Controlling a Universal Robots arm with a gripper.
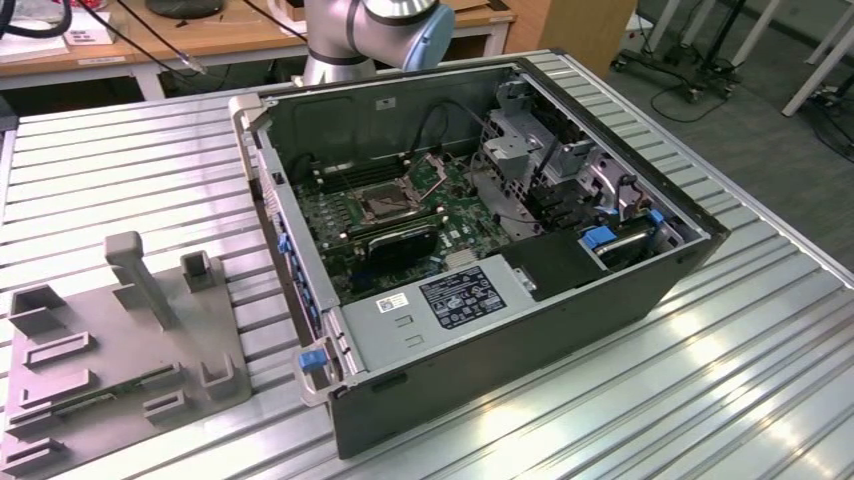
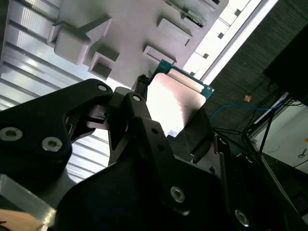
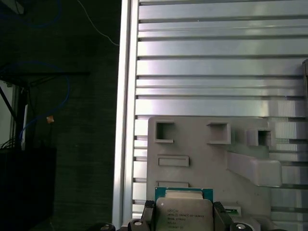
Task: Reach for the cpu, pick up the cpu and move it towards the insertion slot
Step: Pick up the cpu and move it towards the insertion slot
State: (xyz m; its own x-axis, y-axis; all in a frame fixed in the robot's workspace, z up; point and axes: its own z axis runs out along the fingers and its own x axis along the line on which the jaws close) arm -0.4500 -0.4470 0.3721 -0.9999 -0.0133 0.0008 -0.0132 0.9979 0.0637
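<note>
Exterior view: we list the open computer case (image 1: 534,350) on the ribbed metal surface (image 1: 747,380), the insertion slot (image 1: 378,205) on its board, and a grey tray (image 1: 127,345) beside the case at the exterior view's left.

Second wrist view: the end effector (image 2: 173,115) is clamped on the cpu (image 2: 175,103).

First wrist view: the cpu (image 3: 183,214) sits between the fingers (image 3: 148,211), with the tray (image 3: 202,154) behind it.

The cpu (image 3: 183,215) has a pale silvery face with a green rim, and the gripper (image 2: 174,111) clamping it is black. Beside the black computer case (image 1: 534,345), the tray (image 1: 127,375) is plain grey on the ribbed silver table (image 1: 134,170). Inside the case, the silver-framed, dark-centred insertion slot (image 1: 378,203) sits on a green motherboard (image 1: 327,218).
</note>
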